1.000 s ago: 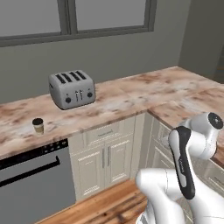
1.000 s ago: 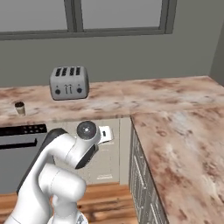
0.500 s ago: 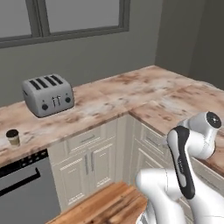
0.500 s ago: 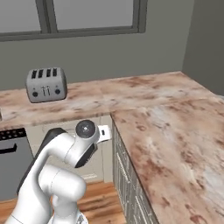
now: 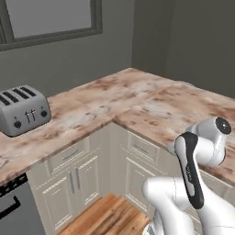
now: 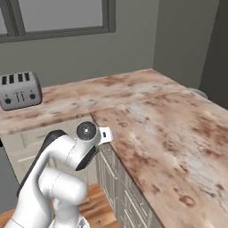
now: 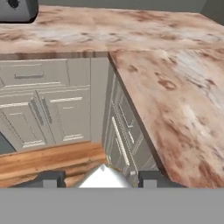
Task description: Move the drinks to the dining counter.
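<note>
In the hand view my gripper (image 7: pixel 101 179) is shut on one of the drinks, a small white carton (image 7: pixel 105 176). Only its pale peaked top shows between the two dark fingertips (image 7: pixel 50 178). The gripper hangs low in front of the cream cabinets, over the wooden floor. The dining counter (image 6: pixel 178 147) is the broad beige, red-veined stone top stretching right and forward. It also shows as the dining counter (image 5: pixel 183 108) and the dining counter (image 7: pixel 183 87), to the right of the carton. My folded white arm (image 5: pixel 202 151) stands beside its near edge.
A grey toaster (image 5: pixel 20 110) stands on the narrower worktop (image 6: pixel 67 95) under the window, seen again as the toaster (image 6: pixel 18 89). Cream drawers and doors (image 7: pixel 48 109) line the corner below both tops. Wooden floor (image 5: pixel 110 215) lies in front of them.
The base has swung right, so the toaster and the window worktop slid left in both base views and a small cup left the frame. The arm's pose and grip are unchanged.
</note>
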### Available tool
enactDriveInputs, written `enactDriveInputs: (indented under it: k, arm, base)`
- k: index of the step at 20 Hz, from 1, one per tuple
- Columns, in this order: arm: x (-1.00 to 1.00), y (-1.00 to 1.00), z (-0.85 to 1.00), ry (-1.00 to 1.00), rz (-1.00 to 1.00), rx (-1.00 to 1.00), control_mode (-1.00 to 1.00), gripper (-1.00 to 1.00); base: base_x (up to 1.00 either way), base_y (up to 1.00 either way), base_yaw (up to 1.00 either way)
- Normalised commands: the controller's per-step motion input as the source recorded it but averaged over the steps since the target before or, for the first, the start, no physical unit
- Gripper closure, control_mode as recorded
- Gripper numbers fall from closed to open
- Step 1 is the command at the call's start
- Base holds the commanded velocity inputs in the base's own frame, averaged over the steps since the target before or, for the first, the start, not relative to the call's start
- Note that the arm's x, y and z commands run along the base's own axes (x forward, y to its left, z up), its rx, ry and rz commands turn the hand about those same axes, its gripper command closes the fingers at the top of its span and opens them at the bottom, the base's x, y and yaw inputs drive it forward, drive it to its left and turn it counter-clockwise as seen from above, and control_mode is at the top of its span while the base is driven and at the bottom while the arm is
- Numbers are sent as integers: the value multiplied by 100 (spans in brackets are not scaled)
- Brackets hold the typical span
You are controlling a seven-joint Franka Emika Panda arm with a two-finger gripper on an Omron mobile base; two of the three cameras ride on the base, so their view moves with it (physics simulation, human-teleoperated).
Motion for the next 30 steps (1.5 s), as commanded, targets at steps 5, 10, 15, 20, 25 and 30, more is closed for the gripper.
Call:
enactDriveInputs:
  k: [5,10,15,20,25,30]
  arm:
    - [0,0,0,0,0,0,100,100]
    - [0,0,0,0,0,0,100,100]
    - [0,0,0,0,0,0,100,100]
    - [0,0,0,0,0,0,100,100]
    - [0,0,0,0,0,0,100,100]
    - [0,0,0,0,0,0,100,100]
  base:
    - [22,-6,-36]
    - [28,-2,-34]
    - [32,0,-32]
    - [39,0,-32]
    - [47,-6,-31]
    - [49,-19,-37]
